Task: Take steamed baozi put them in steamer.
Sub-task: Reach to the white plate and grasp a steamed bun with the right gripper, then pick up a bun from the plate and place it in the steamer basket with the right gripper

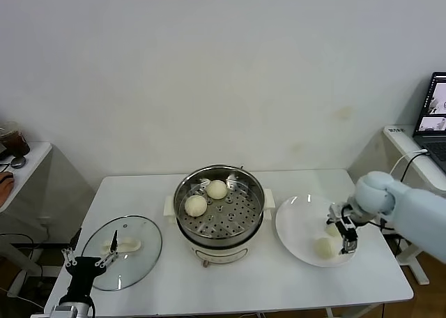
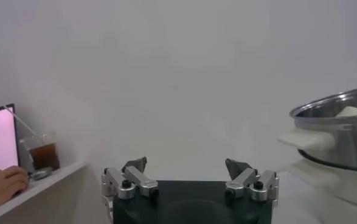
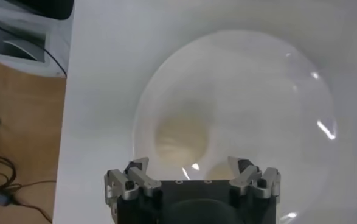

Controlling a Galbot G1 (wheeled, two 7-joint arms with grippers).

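A white worktop [image 1: 279, 290] stands against a plain pale wall [image 1: 209, 67]. The right pincer [image 1: 341, 229] hovers low over a flat white plate [image 1: 296, 220], its prongs standing apart with nothing between them. In the head view one steamed baozi [image 1: 325, 247] lies on the plate just in front of and below this pincer, and a second pale bun [image 1: 332, 230] is partly hidden behind its prongs. The right wrist view shows one bun [image 3: 181, 139] directly beneath the gap.

To the left of that pincer, beside the plate, sits the steamer [image 1: 219, 210], a shiny steel pot on a white base. Two more baozi [image 1: 206, 197] rest on its perforated tray, toward the far left side.

The left pincer [image 1: 89, 260] is parked at the worktop's near left corner, prongs spread and empty, over the edge of a round glass lid [image 1: 136, 252] lying flat. Beyond it to the left, a side table [image 1: 24, 164] carries a cup of dark drink [image 1: 14, 140]. A laptop [image 1: 433, 116] sits on a shelf at the far right.
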